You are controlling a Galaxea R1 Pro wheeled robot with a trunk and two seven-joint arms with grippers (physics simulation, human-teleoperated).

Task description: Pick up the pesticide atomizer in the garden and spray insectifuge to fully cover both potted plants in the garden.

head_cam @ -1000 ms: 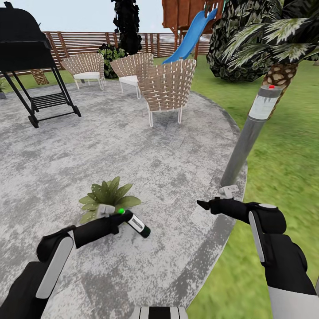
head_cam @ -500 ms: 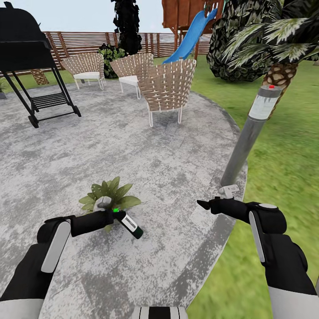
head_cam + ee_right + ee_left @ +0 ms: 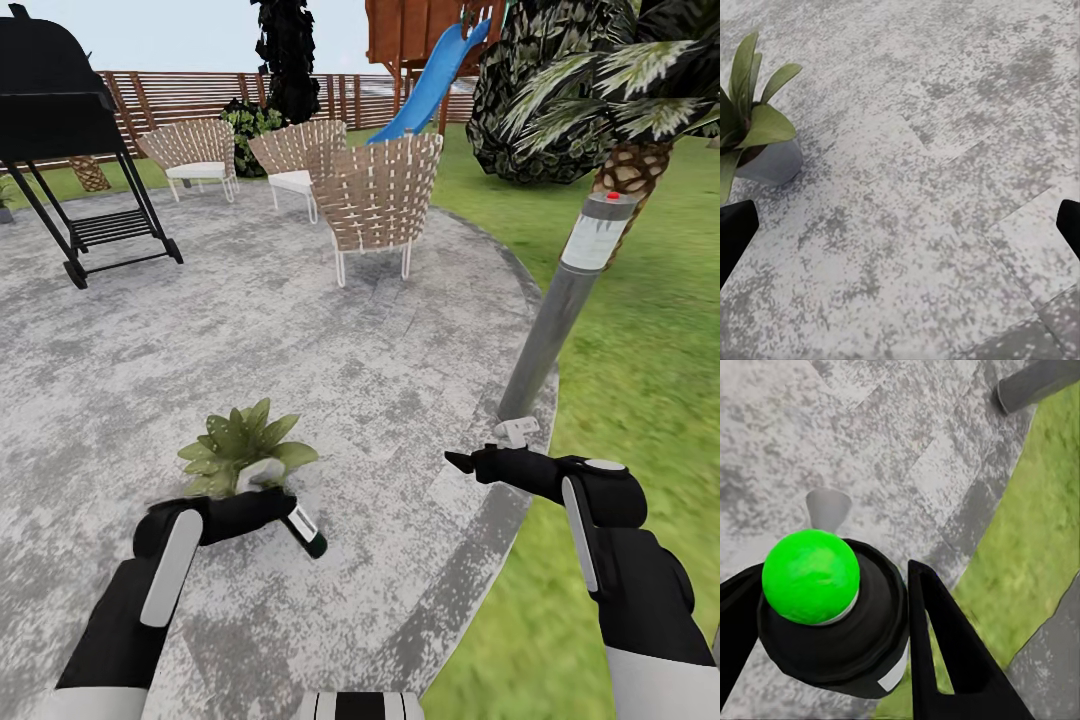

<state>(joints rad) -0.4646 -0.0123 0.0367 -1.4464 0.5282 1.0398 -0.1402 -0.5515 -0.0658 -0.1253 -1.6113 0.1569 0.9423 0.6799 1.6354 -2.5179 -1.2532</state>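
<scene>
My left gripper [image 3: 282, 508] is shut on the pesticide atomizer [image 3: 304, 530], a dark green bottle with a white label band, held low over the patio. The gripper's whitish wrist mount is at the near edge of a potted plant [image 3: 240, 442], a low rosette of green leaves. In the left wrist view the bottle [image 3: 832, 622] sits between my black fingers [image 3: 945, 652], with a bright green ball on its end. My right gripper [image 3: 458, 462] hovers open to the right, pointing left. Its view shows the plant's leaves [image 3: 750, 120] and a grey pot [image 3: 772, 161].
A tall grey post [image 3: 560, 300] with a red top stands at the patio's right edge beside my right arm. Woven chairs [image 3: 380, 195] and a black grill [image 3: 60, 110] stand farther back on the stone patio [image 3: 300, 330]. Lawn [image 3: 640, 380] lies to the right.
My left arm has swung right and nearer to me, bringing the atomizer along. The bottle now tilts more steeply downward, and the gripper's whitish wrist mount has moved right along the plant's near edge. The right arm has not moved.
</scene>
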